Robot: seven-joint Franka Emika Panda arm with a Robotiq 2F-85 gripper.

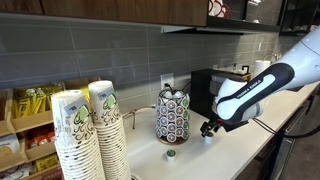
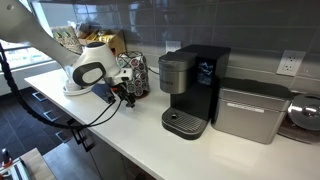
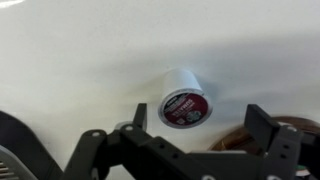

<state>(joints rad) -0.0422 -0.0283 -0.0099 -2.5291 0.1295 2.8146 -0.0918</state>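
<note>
In the wrist view I look down on a white desk [image 3: 60,60]. A single coffee pod [image 3: 185,101] stands upright there, its dark printed lid turned toward the camera. The larger print, upside down, reads SUMATRA. The fingers [image 3: 262,126] stand spread wide at the bottom of the picture and hold nothing. The pod shows in the gap between them, touching neither. I cannot tell how high the tips hang above the desk. A brown rounded shape [image 3: 238,145] sits behind one finger; it is cut off and I cannot identify it.

In an exterior view the white arm [image 1: 255,88] comes in from the picture's edge, its base out of frame. The fingers [image 1: 210,128] hang low over the desk, near a wire pod carousel [image 1: 172,113] filled with pods. A tiny white pod with a green lid [image 1: 170,153] lies on the desk just in front of the carousel. It is not the pod in the wrist view, which stands under the fingers. Stacks of paper cups [image 1: 85,130] fill the foreground and hide part of the desk.

In an exterior view from the opposite side, the wrist covers half the carousel [image 2: 137,68], and I cannot find the pod. A black coffee maker [image 2: 190,88] stands beside it, then a metal box [image 2: 245,110].
</note>
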